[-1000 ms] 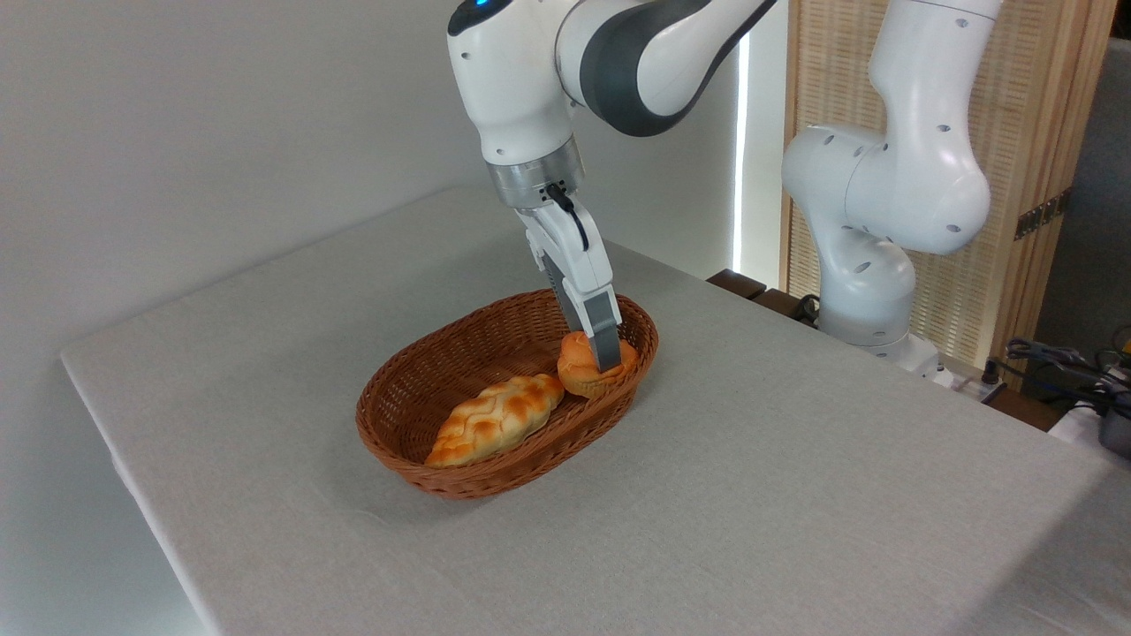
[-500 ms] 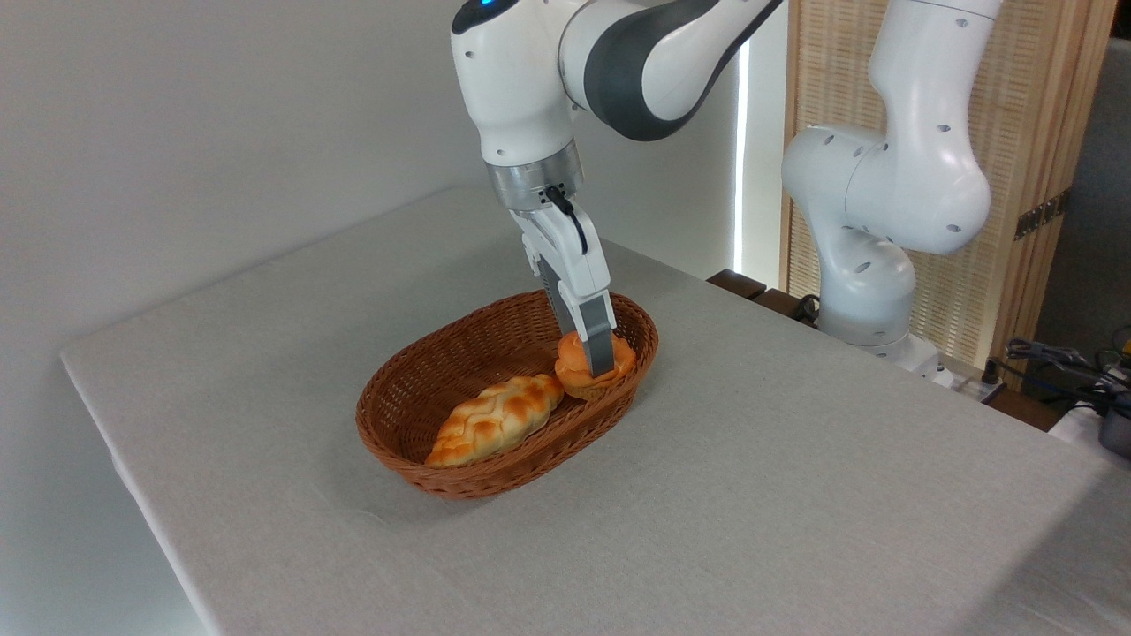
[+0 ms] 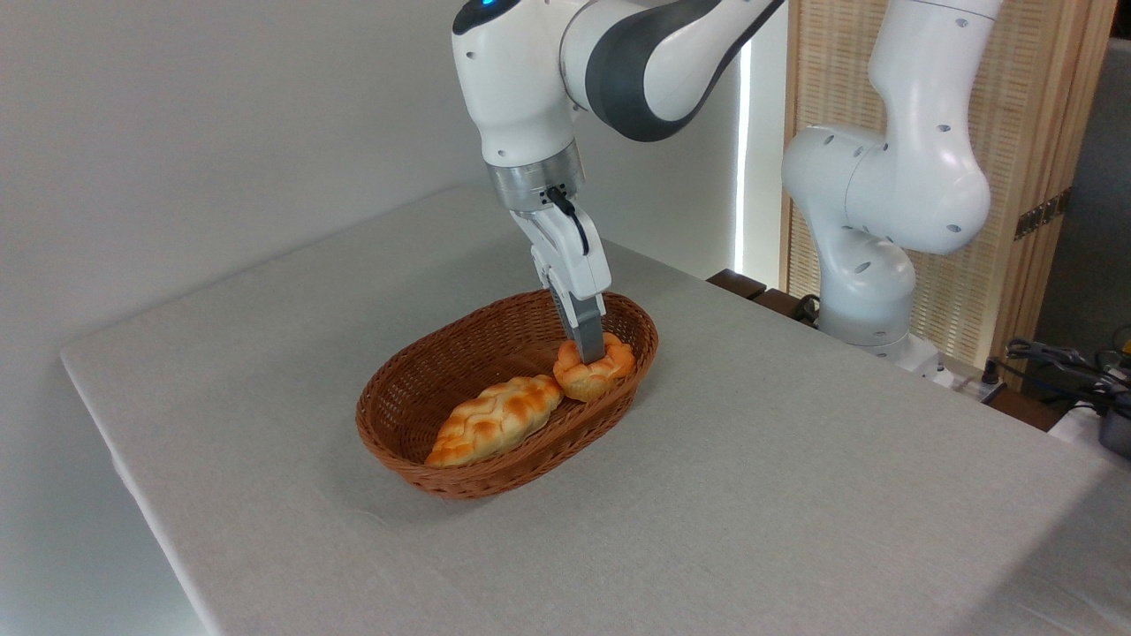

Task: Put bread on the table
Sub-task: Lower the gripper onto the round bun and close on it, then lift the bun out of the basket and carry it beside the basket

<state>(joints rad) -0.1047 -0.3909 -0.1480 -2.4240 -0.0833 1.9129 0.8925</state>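
— Since a second ago, has anything shifted?

— Only slightly. The gripper (image 3: 590, 357) has drawn its fingers (image 3: 589, 337) closer together, and the bread (image 3: 593, 371) now bulges up on both sides of the grey finger, its top pinched in.

— So the fingers are holding it?

— One grey finger presses down into the middle of the bun's lumpy orange top; the other is hidden behind it. They stand narrow, clamped on the bun.

— Where does the bread sit?

— Inside the basket (image 3: 459, 367), at its 2 o'clock end, close against the woven rim. It is small and round, with a knotted golden crown and a paler base.

— What else is in there?

— A longer braided loaf (image 3: 495, 419), oval and glossy, lying from the centre toward 7 o'clock, its tip just beside the bun.

— And the basket itself?

— Brown wicker, oval, tightly woven, resting on the desk (image 3: 795, 495), which is covered in plain light grey cloth with a fine weave.
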